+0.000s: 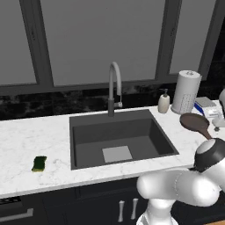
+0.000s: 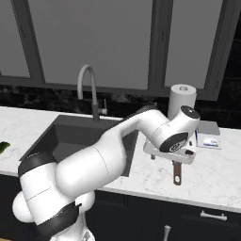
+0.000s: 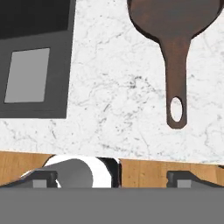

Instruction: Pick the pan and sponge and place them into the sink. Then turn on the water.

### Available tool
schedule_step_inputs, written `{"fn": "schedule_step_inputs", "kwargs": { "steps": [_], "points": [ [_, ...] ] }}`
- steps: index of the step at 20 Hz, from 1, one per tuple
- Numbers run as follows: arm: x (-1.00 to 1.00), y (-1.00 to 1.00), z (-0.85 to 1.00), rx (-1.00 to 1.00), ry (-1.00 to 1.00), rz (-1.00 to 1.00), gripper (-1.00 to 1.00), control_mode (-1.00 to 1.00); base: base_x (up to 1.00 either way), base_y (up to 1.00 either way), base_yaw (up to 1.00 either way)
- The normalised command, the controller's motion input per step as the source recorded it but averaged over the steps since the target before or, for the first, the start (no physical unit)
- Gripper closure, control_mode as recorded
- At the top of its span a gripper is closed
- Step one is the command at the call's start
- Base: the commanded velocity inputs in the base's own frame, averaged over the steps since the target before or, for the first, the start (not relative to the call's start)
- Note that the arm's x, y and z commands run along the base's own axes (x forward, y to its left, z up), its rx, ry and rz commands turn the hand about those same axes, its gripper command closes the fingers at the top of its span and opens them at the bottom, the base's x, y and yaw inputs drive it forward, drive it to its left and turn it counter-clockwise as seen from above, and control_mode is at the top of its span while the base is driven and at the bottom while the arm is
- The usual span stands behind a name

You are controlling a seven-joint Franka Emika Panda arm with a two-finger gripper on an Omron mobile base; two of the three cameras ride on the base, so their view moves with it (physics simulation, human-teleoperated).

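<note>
The dark-brown pan (image 1: pixel 195 123) lies on the white marble counter right of the sink (image 1: pixel 88 145), its long handle (image 3: pixel 177 74) pointing toward the counter's front edge. My gripper (image 2: pixel 170 159) hangs open above that handle's end, nothing between its fingertips (image 3: pixel 181 178). In the hand view the pan (image 3: pixel 175 15) sits at the top right, and the sink (image 3: pixel 35 26) with its lighter square patch is at the left. The green sponge (image 1: pixel 39 163) rests on the counter left of the sink. The grey gooseneck faucet (image 1: pixel 114 85) stands behind the basin; no water runs.
A white soap-pump bottle (image 1: pixel 164 102) and a paper-towel roll (image 1: pixel 186 91) stand behind the pan. A small flat box (image 2: pixel 207 134) lies at the far right. Windows line the back wall. Dark cabinets (image 1: pixel 110 206) run under the counter.
</note>
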Motion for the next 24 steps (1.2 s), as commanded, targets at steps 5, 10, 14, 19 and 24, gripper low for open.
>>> {"fn": "schedule_step_inputs", "kwargs": {
  "steps": [5, 10, 14, 19, 24],
  "points": [
    [0.05, -0.13, -0.54, -0.03, 0.07, 0.00, -1.00, -1.00, 0.00, 0.00, 0.00],
    [0.27, 0.00, -0.54, -0.12, 0.09, 0.08, -1.00, -1.00, 0.00, 0.00, 0.00],
    [0.29, -0.03, -0.48, -0.05, 0.02, 0.16, -1.00, -1.00, 0.00, 0.00, 0.00],
    [0.23, -0.22, -0.37, 0.00, 0.00, 0.15, -1.00, -1.00, 0.00, 0.00, 0.00],
    [0.35, -0.20, -0.09, 0.00, 0.00, 0.13, -1.00, -1.00, 0.00, 0.00, 0.00]
  ]
}}
